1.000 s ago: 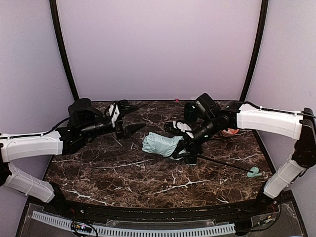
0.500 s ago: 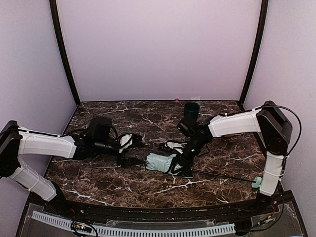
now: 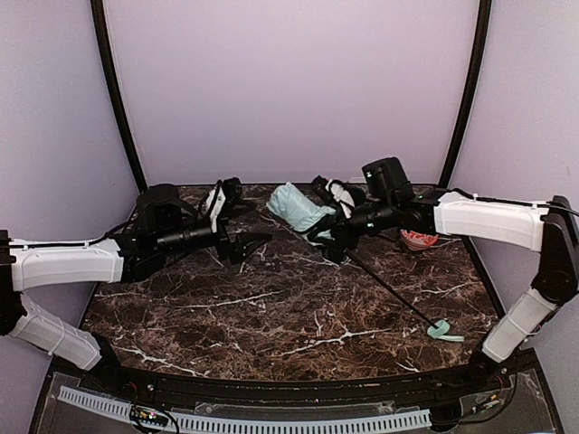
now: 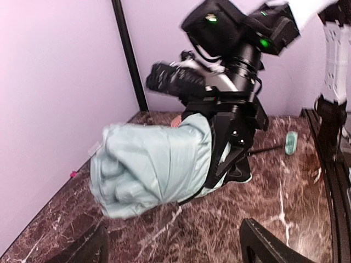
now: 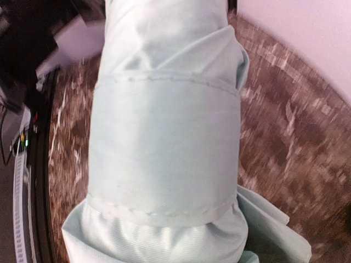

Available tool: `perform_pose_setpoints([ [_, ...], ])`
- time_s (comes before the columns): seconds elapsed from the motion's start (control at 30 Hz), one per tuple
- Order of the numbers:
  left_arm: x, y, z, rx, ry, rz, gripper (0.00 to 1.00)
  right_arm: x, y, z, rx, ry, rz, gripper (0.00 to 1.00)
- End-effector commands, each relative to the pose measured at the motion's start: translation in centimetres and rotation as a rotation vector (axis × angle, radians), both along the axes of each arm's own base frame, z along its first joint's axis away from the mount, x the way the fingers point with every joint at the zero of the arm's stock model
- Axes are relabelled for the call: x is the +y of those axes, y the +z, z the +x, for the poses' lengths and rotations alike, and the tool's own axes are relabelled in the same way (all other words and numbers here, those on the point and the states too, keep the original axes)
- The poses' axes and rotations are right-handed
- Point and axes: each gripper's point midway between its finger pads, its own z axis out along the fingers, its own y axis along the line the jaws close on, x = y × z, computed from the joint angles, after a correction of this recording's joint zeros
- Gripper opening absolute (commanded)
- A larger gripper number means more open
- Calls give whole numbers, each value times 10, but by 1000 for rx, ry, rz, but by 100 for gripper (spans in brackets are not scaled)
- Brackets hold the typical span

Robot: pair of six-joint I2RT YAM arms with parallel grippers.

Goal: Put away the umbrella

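The dark marbled counter [image 3: 271,316] spreads out ahead of me, closed in by pale lilac walls [image 3: 289,90]. My two arms reach in from either side and meet over its rear middle.

The umbrella [image 3: 298,208] is there, in my right tool's grip, at the back of the counter. Its mint-green canopy [image 4: 148,170] is folded into a bunched, creased bundle that points toward my left arm and is raised off the stone. In my right wrist view the fabric fills the middle of the picture, with its stitched seams running across. The thin black shaft [image 3: 389,289] slants from the bundle down toward the right front, where the small mint handle [image 3: 441,330] lies at counter level, well apart from the canopy.

My right tool [image 3: 333,231] is clamped on the umbrella where the canopy gathers onto the shaft; from the left wrist I see its black fingers [image 4: 222,159] pressed against the fabric.

My left tool [image 3: 242,220] stands wide and holds nothing. Its jaws face the canopy's free end from the left, near it but not touching.

A reddish-orange thing [image 3: 418,240] sits under my right forearm, too hidden to name. A pink speck [image 4: 73,174] lies at the foot of the back wall.
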Motion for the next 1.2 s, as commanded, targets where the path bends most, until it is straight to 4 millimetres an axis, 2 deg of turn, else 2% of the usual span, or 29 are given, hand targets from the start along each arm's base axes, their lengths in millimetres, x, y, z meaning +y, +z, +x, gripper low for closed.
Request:
perform_pose_setpoints([
  [0.0,-1,83,16,35,75,-246,85,7,138,9,-336,-53,425,0],
  [0.1,-6,119,3,-47,-18,-321,90,9,170,-6,-392,11,553,0],
  [0.17,-13,139,-8,-91,-108,-364,93,14,178,-14,-405,56,588,0],
  [0.27,-26,158,-17,-96,-219,-401,95,18,185,-29,-428,126,636,0],
  [0.4,-41,164,-16,-54,-304,-438,97,23,195,-56,-462,235,690,0],
  [0.53,-54,168,-13,-15,-378,-473,97,25,200,-75,-487,303,724,1],
  [0.6,-57,176,-19,-20,-437,-490,96,28,201,-78,-486,315,728,1],
  [0.77,-60,194,-40,-38,-589,-517,85,32,198,-74,-487,311,722,1],
  [0.87,-71,183,-44,15,-639,-458,85,33,198,-75,-482,312,726,1],
  [0.97,-68,172,-46,9,-636,-458,89,31,202,-77,-490,321,733,0],
  [1.07,-65,175,-47,-31,-609,-461,91,30,201,-76,-495,317,725,1],
  [1.17,-69,175,-47,-43,-600,-436,91,32,198,-74,-487,311,712,1],
])
